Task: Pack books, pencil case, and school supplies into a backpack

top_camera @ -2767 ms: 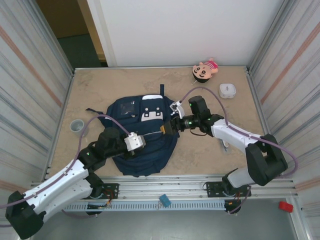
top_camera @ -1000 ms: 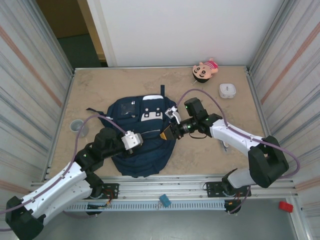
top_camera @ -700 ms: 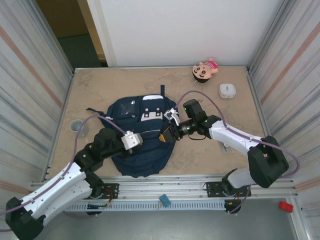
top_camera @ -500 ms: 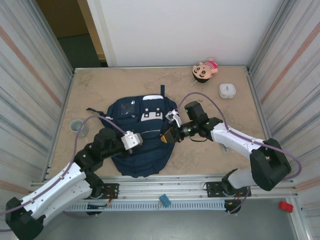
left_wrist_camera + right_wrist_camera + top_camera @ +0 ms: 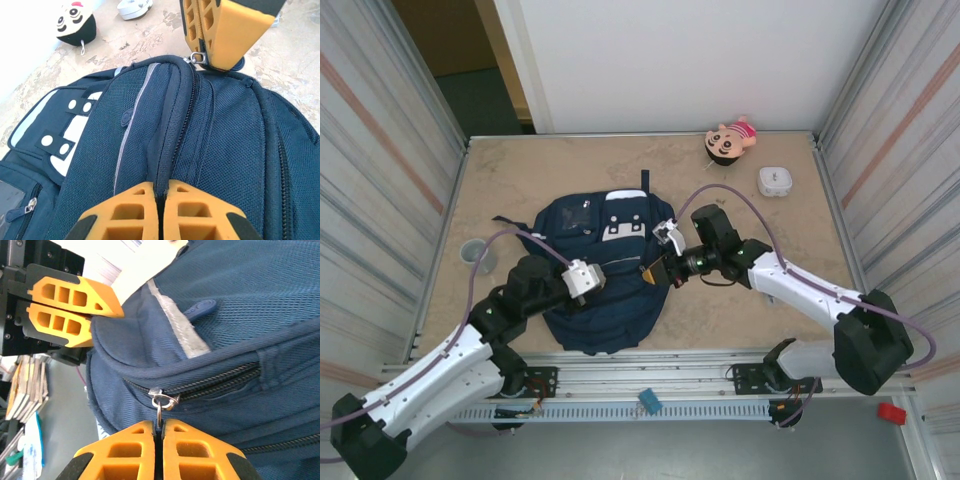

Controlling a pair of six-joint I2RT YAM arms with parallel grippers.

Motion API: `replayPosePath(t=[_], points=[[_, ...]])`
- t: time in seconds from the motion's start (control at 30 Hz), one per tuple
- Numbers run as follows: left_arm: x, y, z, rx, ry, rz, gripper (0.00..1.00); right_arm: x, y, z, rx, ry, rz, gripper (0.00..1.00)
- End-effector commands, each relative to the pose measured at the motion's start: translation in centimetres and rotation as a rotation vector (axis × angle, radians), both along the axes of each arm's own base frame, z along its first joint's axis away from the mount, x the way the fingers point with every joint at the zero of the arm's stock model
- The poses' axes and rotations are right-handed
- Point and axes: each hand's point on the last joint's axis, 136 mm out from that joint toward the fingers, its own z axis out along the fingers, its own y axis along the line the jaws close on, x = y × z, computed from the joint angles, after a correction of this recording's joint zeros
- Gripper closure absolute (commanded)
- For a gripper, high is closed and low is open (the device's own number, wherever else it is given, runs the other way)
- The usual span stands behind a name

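The navy backpack point(image 5: 605, 300) lies flat in the middle of the table, its zipper closed. My left gripper point(image 5: 160, 192) is shut on a fold of backpack fabric point(image 5: 165, 150) beside the zipper track; it shows from above as the left gripper point(image 5: 603, 272). My right gripper point(image 5: 160, 427) is shut on the metal zipper pull point(image 5: 159, 410) at the bag's right edge, and shows overhead as the right gripper point(image 5: 648, 272). The left wrist view shows the same pull point(image 5: 198, 56) under the right fingers point(image 5: 225, 30). The books and some school supplies show at the left edge of the right wrist view.
A plush doll point(image 5: 730, 142) and a small white box point(image 5: 775, 181) sit at the back right. A grey cup point(image 5: 474, 252) stands left of the backpack. Metal walls close in both sides of the table.
The right gripper's jaws have closed onto the zipper pull, and its arm has shifted slightly toward the near side. The left gripper has kept its hold on the fabric.
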Motion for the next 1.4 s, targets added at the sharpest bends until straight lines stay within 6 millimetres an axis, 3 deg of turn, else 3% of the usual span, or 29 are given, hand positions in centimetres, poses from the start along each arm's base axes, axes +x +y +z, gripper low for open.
replayPosePath(t=[0.0,0.17,0.43,0.47,0.53,0.63,0.8,1.0,1.2,1.37], points=[[1.1,-1.4,5.4,-0.157,-0.084,-0.004,1.00,-0.8,0.5,2.0,0.012,-0.003,-0.012,0.97],[1.7,-3.0,6.1,-0.205,-0.088,0.005,1.00,-1.7,1.7,2.2,-0.033,0.000,-0.004,0.97],[2.5,-7.1,7.4,-0.262,-0.047,-0.006,1.00,-0.7,1.4,1.0,-0.105,0.027,-0.071,1.00],[2.5,-7.6,7.4,-0.259,-0.040,-0.016,0.96,-0.3,1.0,0.8,-0.118,0.034,-0.090,1.00],[2.8,-7.7,6.9,-0.238,-0.031,-0.012,0.78,0.4,0.0,0.4,-0.126,0.057,-0.119,1.00],[2.5,-7.1,5.6,-0.168,-0.035,-0.010,0.49,1.5,-1.6,0.1,-0.123,0.080,-0.162,1.00],[0.9,-4.6,2.7,-0.015,-0.055,-0.033,0.32,2.2,-3.3,0.0,-0.146,0.073,-0.157,1.00],[0.7,-2.1,0.3,0.081,-0.072,0.015,0.25,2.4,-3.7,0.1,-0.148,0.073,-0.142,1.00],[0.8,-1.9,-2.3,0.181,-0.019,0.002,0.21,2.5,-3.7,0.4,-0.142,0.074,-0.141,1.00],[2.8,-1.0,-3.5,0.192,-0.002,0.107,0.28,2.5,-3.7,0.4,-0.143,0.075,-0.139,1.00]])
